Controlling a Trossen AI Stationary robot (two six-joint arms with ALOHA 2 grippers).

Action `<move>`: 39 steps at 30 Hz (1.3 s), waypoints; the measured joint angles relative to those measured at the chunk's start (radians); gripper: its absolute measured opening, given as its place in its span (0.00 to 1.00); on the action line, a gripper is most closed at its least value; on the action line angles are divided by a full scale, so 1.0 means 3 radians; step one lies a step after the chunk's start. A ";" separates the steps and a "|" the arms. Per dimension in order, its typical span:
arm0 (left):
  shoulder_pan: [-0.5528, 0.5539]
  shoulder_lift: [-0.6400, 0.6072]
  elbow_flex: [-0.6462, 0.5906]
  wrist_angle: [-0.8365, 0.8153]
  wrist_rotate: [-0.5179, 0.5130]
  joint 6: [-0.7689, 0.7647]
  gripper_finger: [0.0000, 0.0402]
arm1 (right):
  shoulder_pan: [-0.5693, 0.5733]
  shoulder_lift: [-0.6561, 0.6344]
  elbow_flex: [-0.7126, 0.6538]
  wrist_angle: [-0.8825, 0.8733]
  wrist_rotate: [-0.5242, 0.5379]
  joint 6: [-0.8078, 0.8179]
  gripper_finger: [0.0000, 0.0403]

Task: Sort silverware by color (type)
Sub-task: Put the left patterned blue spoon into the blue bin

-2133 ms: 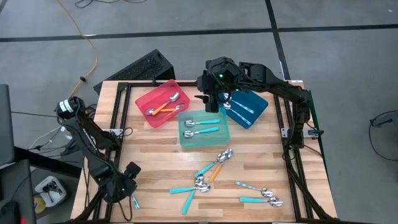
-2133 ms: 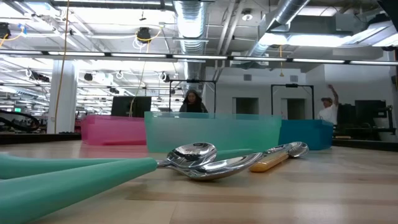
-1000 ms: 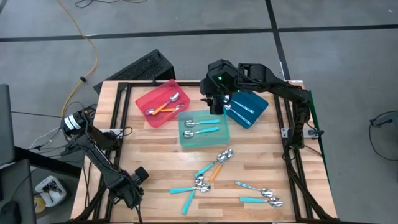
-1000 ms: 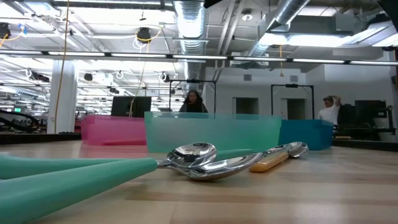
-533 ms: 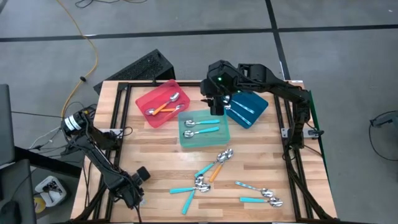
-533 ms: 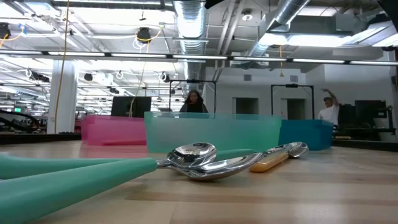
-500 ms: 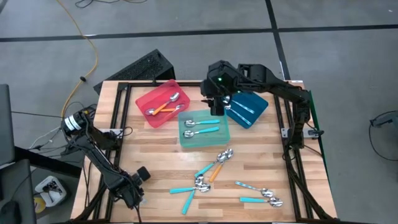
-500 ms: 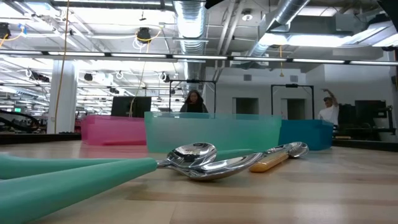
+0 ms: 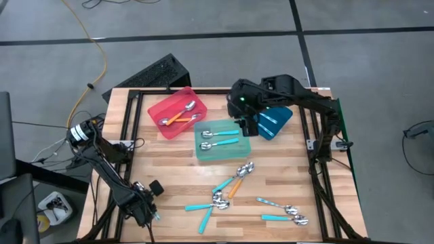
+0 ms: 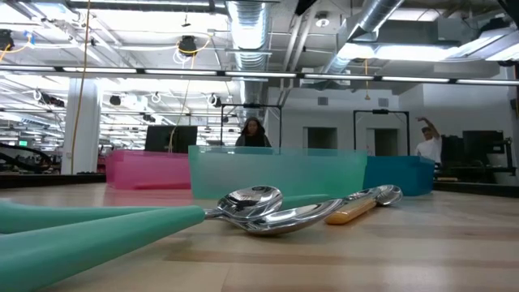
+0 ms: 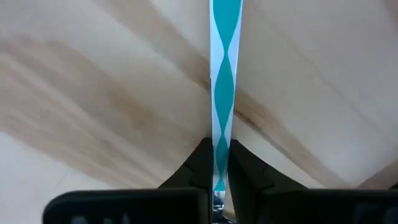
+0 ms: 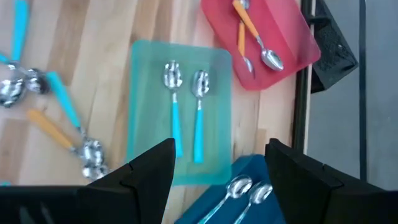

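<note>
Near the table's front left corner my left gripper [image 9: 152, 213] points down at the wood, shut on a teal-handled spoon [image 11: 222, 74] whose twisted teal-and-white handle runs away from the fingers. My right gripper [image 12: 217, 168] hangs open above the far right trays, holding nothing. The red tray [image 9: 157, 108] has orange-handled spoons in it, the pale teal tray [image 9: 203, 154] has two teal-handled spoons, and the blue tray [image 9: 279, 119] has pale-handled ones. Loose silverware [image 9: 230, 188] lies on the wood at the middle and near right. My left gripper pinches the spoon's thin handle [image 11: 219, 163] between its two fingers, which come from above and lie across it. The rest of the handle runs out over the wood. Whether it is lifted clear does not show, and the bowl end shows beside the gripper.
A black frame [image 9: 129, 146] borders the table. The three trays stand in a row across the far half. In the low view a pile of spoons [image 10: 268, 209] lies close in front of the trays. People stand in the room behind. Bare wood lies at the left middle.
My left gripper has shut on the teal spoon's handle at the near left corner. My right gripper has gone a little toward the table's right and near edges, from beside the red tray to over the teal and blue trays, and stays open.
</note>
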 joint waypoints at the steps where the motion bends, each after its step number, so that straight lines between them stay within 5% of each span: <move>1: 0.0000 -0.0033 -0.0005 -0.0017 -0.0037 -0.0047 0.03 | 0.0032 -0.0025 0.0002 -0.0007 0.0001 0.0029 0.67; 7: 0.0022 -0.0112 -0.0026 -0.0146 -0.0436 -0.0120 0.03 | 0.0191 -0.0407 0.0001 -0.0074 0.0000 0.0325 0.67; 19: 0.0289 -0.0122 -0.0014 -0.0192 -0.0415 0.0326 0.03 | 0.0548 -0.1075 0.0003 0.0076 0.0030 0.0821 0.67; 39: 0.0905 -0.0873 -0.0006 0.0285 -0.0797 0.0451 0.03 | 0.1203 -0.1419 0.0000 -0.0249 0.0923 0.1411 0.67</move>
